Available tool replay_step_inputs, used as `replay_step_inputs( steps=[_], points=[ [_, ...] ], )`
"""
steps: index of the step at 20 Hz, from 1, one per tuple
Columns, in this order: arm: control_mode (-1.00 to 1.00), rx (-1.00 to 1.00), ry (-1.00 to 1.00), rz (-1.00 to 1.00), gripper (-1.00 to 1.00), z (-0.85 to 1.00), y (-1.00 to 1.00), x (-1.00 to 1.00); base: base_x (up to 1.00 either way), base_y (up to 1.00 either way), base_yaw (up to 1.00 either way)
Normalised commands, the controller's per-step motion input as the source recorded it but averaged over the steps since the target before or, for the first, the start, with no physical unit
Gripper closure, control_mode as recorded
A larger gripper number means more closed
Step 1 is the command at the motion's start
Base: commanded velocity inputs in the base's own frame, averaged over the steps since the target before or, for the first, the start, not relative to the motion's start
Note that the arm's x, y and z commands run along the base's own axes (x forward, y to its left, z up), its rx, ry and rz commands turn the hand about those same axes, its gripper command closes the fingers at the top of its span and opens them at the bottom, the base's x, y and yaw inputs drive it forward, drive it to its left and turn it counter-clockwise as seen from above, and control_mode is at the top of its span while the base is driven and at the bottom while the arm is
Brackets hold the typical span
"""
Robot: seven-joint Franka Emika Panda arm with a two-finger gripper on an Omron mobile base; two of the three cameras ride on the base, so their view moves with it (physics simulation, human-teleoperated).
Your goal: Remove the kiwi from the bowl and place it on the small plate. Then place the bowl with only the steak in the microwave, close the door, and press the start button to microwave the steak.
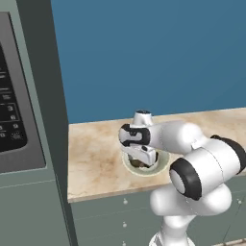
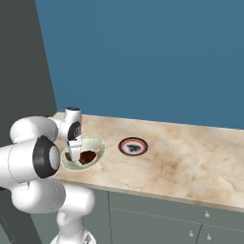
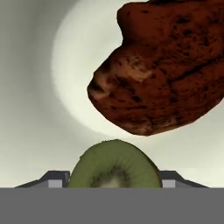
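We can read no text in these pictures. At the left edge of the left base view, the microwave [image 1: 21, 125] carries a black keypad [image 1: 9, 115] with rows of small pale marks on its buttons, but they are too small and blurred for us to make out any word or number.

You had a beige marbled counter [image 2: 181, 162] running under a plain blue wall [image 2: 143, 57], grey-green drawer fronts [image 2: 157, 214] with small pale knobs below it, and a tall grey-green cabinet panel [image 1: 45, 96] at its left end.
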Motion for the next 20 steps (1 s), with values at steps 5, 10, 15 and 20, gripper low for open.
replay_step_inputs(
  steps=[5,10,15,20],
  points=[
    [-1.0,0.03,-0.08,-0.06,1.0,0.86,-0.57,-0.1,0.0,0.0,0.0],
    [-1.0,0.08,-0.08,-0.03,1.0,0.98,-0.97,0.0,0.0,0.0,0.0],
    [-1.0,0.11,-0.03,0.0,1.0,0.63,-1.0,0.02,0.0,0.0,0.0],
    [-1.0,0.09,0.04,0.0,1.0,0.03,-1.0,0.3,0.0,0.0,0.0]
  ],
)
